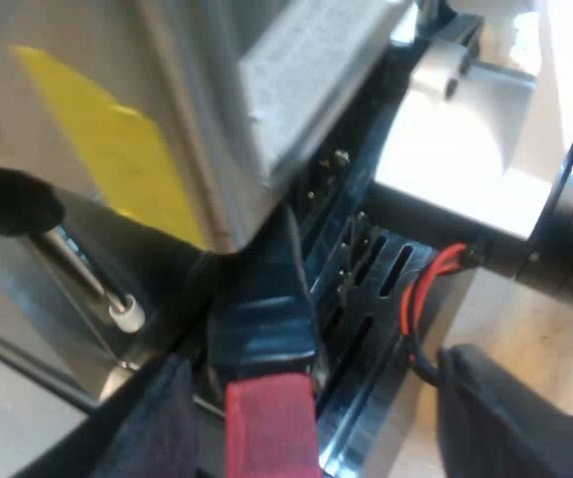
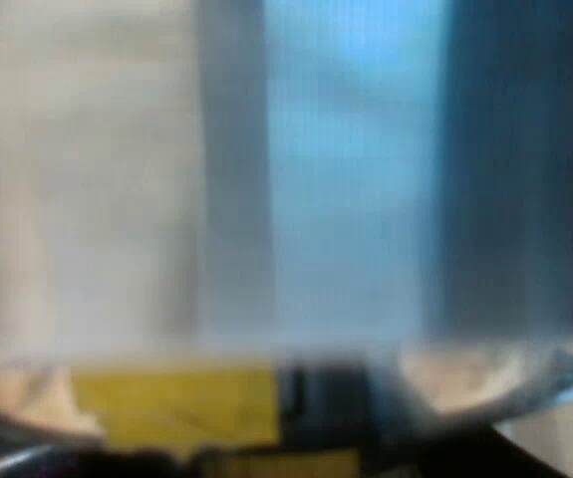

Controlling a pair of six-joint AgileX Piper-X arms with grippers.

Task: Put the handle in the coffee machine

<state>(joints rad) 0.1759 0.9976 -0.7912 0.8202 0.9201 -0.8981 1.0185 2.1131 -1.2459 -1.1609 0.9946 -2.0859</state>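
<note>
The holder's dark handle (image 1: 266,319) runs in under the espresso machine's (image 1: 166,110) metal front, over the slotted drip tray (image 1: 371,284). Its red end (image 1: 271,428) points back toward my left gripper (image 1: 306,428). That gripper is open, its fingers (image 1: 151,423) wide apart on either side of the red end, which lies close beside one finger. The holder's metal head is hidden under the machine. My right gripper (image 2: 296,463) is close up against a pale metal face with a yellow patch (image 2: 171,403) on it.
A steam wand (image 1: 87,269) with a white tip hangs from the machine beside the handle, under a black knob (image 1: 7,204). My right arm's white and black body (image 1: 475,159) sits close over the far side of the drip tray.
</note>
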